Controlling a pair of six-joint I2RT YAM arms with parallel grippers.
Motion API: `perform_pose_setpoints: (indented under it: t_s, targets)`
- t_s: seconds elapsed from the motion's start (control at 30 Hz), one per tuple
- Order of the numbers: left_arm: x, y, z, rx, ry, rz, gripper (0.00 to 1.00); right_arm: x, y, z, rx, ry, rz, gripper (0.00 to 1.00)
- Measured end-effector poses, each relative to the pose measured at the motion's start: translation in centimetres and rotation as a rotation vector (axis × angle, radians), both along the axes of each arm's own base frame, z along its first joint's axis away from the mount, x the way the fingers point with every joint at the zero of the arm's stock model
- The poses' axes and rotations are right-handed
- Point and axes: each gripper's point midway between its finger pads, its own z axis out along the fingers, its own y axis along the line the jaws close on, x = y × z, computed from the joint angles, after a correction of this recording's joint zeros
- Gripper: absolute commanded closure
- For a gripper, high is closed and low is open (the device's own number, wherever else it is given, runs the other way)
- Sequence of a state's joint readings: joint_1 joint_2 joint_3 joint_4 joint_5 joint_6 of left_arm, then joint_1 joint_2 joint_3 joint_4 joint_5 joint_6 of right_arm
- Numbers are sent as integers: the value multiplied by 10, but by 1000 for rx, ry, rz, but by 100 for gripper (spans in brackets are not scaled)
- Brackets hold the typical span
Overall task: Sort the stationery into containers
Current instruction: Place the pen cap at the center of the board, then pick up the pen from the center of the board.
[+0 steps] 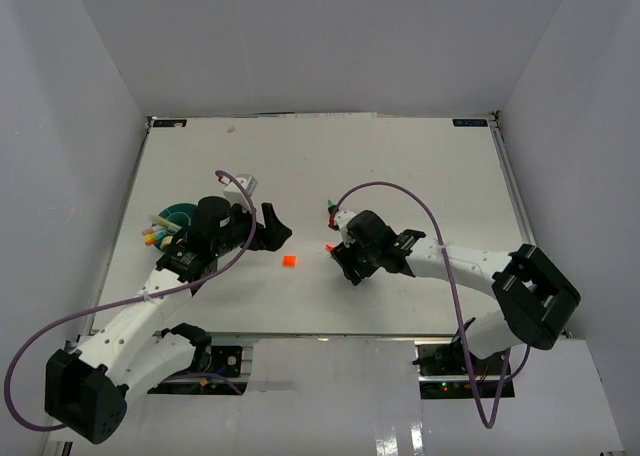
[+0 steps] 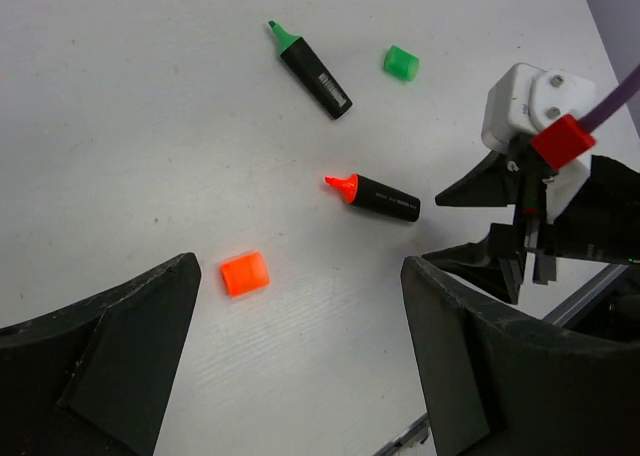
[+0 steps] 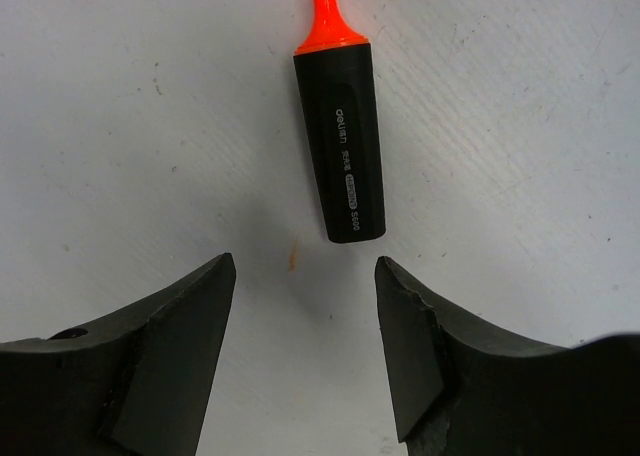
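1. Setting: a robotics laboratory test cell, not a home or office room.
2. Enclosure: plain white panel walls (image 1: 70, 126) close off the left, far and right sides of a flat white table (image 1: 400, 156).
3. Equipment: a white-and-black jointed left arm (image 1: 125, 326) and a matching right arm (image 1: 465, 264) are mounted at the near table edge.
4. Wiring: an exposed purple cable (image 1: 381, 184) loops over each arm. Uncovered base electronics (image 1: 445, 376) show small red indicator lights.
5. Cameras: a lens on each wrist looks down between that arm's black fingers.
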State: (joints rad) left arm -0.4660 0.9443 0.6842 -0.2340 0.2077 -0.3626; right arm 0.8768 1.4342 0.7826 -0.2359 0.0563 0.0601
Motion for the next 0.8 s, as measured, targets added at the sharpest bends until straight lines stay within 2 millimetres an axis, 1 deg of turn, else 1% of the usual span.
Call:
perform_pose_setpoints:
  t_s: [0.17,0.3,0.47,0.5,0.67,0.8]
  targets:
    - [-20,9,-3,-37,47,38,7,8,1,-12,-43,11,4,37]
    - [-28,12,-1,-64,60,52,7,17,0,-15,-69,-3,-6,38]
    - [-32,12,-6,-77,87,60,7,23,-3,-20,-92,-5,-9,43]
    - [-33,12,-8,-79,98,61,8,24,-3,-21,-98,-5,-5,46]
    - [-35,7,-11,-97,134,52,12,22,-3,-27,-104,14,19,54]
    - [-38,2,-13,-121,170,38,14,21,-1,-27,-98,17,43,59]
